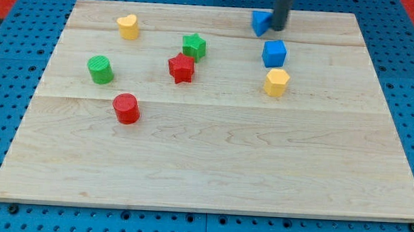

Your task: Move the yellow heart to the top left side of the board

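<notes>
The yellow heart lies near the board's top left. My tip is at the view's top, right of centre, touching the right side of a small blue block. The tip is far to the right of the heart. The dark rod comes down from the view's top edge.
A green star and a red star lie near the top centre. A green cylinder and a red cylinder lie at the left. A blue cube and a yellow hexagon lie below the tip. The wooden board rests on a blue pegboard.
</notes>
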Robot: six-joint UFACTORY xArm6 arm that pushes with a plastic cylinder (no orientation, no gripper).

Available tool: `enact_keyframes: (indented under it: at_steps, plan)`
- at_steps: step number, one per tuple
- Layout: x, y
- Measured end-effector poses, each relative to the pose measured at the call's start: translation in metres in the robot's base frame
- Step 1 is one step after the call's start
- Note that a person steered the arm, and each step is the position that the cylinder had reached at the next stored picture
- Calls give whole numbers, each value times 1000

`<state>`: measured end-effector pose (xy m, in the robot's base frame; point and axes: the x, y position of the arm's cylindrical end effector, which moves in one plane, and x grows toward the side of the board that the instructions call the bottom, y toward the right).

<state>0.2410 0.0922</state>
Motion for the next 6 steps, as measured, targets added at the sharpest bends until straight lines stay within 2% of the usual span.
enact_keyframes:
  at_steps: [1, 2, 3, 4, 6]
  plan:
    - [-5, -60]
    - [-6, -40]
    - [3, -91]
    - [21, -184]
    - [16, -278]
